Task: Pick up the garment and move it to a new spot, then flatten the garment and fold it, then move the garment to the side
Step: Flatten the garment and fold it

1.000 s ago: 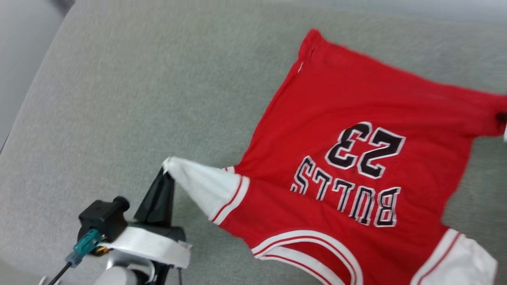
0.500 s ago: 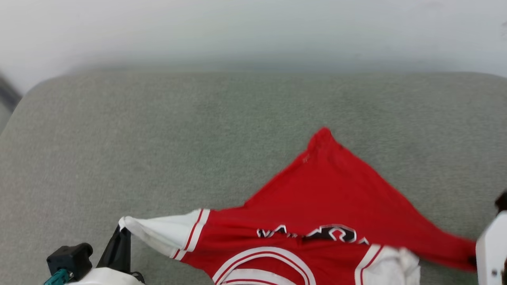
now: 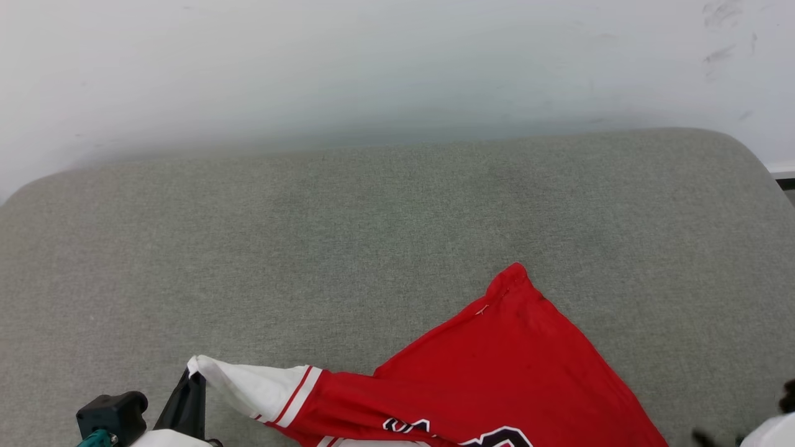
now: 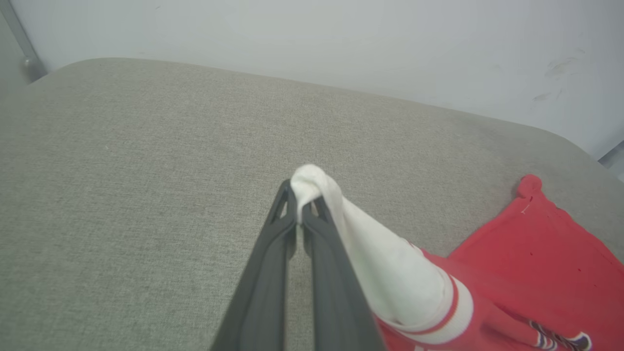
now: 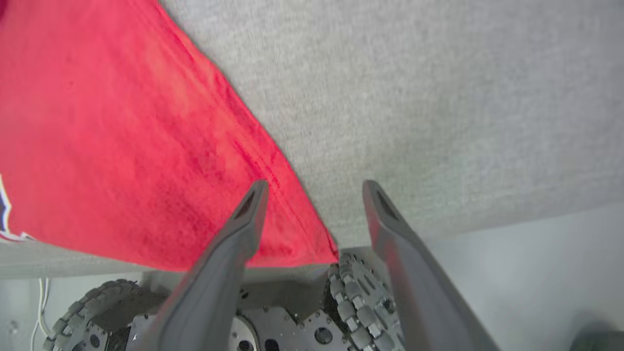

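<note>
The red jersey (image 3: 509, 366) lies on the grey cloth-covered table (image 3: 348, 242), its lower part cut off by the bottom of the head view. My left gripper (image 4: 298, 195) is shut on the tip of the white sleeve end (image 4: 390, 273), pulling it up and to the left; the same gripper (image 3: 190, 374) shows at the lower left of the head view. My right gripper (image 5: 314, 192) stands open above the table's near edge. A red corner of the jersey (image 5: 122, 136) hangs over that edge beneath the fingers, untouched.
A white wall (image 3: 372, 62) rises behind the table's rounded far edge. The robot's wheeled base (image 5: 351, 302) shows below the table edge in the right wrist view. Bare grey surface stretches left of and beyond the jersey.
The head camera has tilted up, so the wall is now in view and the jersey sits lower. The jersey now runs off the bottom of the head view, which cuts off most of its print. The left gripper still holds the sleeve.
</note>
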Robot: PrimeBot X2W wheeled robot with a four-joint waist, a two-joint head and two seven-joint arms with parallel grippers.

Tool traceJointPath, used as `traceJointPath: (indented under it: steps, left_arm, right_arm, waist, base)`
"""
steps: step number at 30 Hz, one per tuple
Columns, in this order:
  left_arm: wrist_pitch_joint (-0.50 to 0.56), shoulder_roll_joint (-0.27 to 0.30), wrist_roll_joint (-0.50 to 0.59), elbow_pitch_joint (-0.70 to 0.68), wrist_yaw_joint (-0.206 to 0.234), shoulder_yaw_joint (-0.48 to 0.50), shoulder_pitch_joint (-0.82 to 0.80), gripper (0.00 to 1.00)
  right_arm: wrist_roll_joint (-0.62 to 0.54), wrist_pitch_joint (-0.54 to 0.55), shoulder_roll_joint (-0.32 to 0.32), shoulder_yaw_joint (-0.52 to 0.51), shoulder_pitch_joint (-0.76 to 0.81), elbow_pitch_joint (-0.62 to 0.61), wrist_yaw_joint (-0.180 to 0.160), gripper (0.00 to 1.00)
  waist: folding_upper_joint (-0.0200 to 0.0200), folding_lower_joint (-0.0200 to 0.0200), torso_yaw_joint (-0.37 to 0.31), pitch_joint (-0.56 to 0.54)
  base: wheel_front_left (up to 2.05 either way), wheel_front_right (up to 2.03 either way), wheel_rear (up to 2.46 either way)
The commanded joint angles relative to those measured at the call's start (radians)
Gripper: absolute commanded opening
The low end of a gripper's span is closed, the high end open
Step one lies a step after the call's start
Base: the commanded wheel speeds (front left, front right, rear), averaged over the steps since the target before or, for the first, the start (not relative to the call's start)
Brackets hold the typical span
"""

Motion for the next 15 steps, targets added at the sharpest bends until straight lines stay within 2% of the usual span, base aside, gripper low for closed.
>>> traceJointPath:
  steps: [1,5,8,11,15]
  left_arm:
    - [0.004,0.004,0.008,-0.007,0.004,-0.002,-0.003,0.0]
    - [0.008,0.002,0.013,-0.018,0.0,-0.009,-0.03,0.0]
    - [0.009,-0.001,0.019,-0.028,-0.002,-0.016,-0.052,0.0]
    - [0.002,-0.004,0.028,-0.038,-0.007,-0.023,-0.08,0.0]
    - [-0.004,-0.009,0.039,-0.043,-0.015,-0.033,-0.114,0.0]
  right_arm:
    - [-0.007,-0.109,-0.002,-0.01,-0.049,-0.007,0.0,1.0]
    - [-0.021,-0.383,-0.001,-0.01,-0.144,0.017,0.0,1.0]
    - [-0.01,-0.5,-0.022,0.045,-0.226,0.055,0.0,1.0]
    - [0.017,-0.522,-0.052,0.111,-0.319,0.1,0.0,1.0]
    - [0.043,-0.439,-0.093,0.192,-0.418,0.141,0.0,1.0]
  waist:
    - [0.0,0.0002,0.001,0.008]
    - [0.0,0.0002,0.015,0.03]
    - [0.0,0.0002,0.029,0.055]
    - [0.0,0.0002,0.047,0.095]
    - [0.0,0.0002,0.068,0.139]
  base:
    - [0.0,0.0,0.0]
    - [0.0,0.0,0.0]
    - [0.0,0.0,0.0]
    - [0.0,0.0,0.0]
    - [0.0,0.0,0.0]
